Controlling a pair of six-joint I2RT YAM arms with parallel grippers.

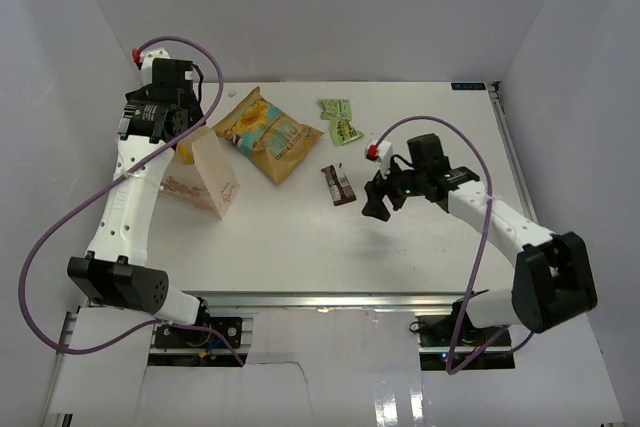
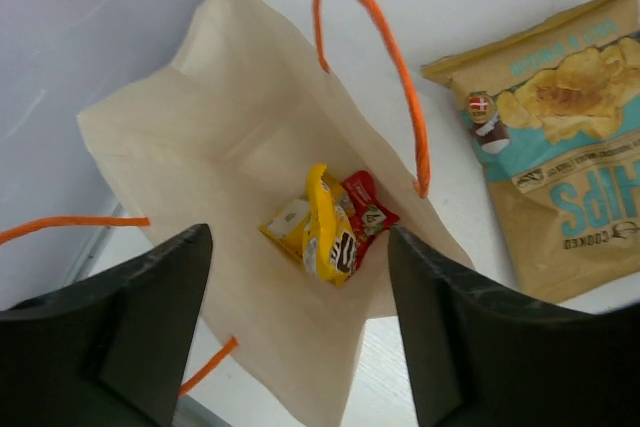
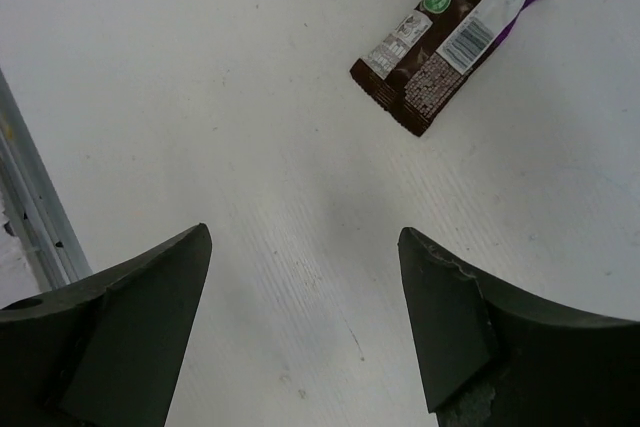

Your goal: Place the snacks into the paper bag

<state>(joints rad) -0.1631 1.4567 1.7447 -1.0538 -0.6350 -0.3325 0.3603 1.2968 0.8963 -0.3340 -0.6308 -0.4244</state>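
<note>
The cream paper bag (image 2: 240, 137) with orange cord handles (image 2: 395, 67) stands open at the table's left (image 1: 215, 179). Two yellow packets (image 2: 328, 227) and a red packet (image 2: 370, 209) lie at its bottom. My left gripper (image 2: 300, 245) hangs open above the bag's mouth with nothing between its fingers. The yellow-and-teal chip bag (image 1: 268, 134) lies just right of the bag. Two green sachets (image 1: 341, 119) lie farther back. A brown bar (image 3: 455, 35) lies mid-table (image 1: 339, 185). My right gripper (image 3: 303, 237) is open over bare table, just right of the bar (image 1: 378, 203).
Grey walls close in the white table (image 1: 300, 247) on the left, back and right. A metal rail (image 1: 505, 137) runs along the right edge. The left arm's purple cable (image 1: 60, 237) loops off the table's left side.
</note>
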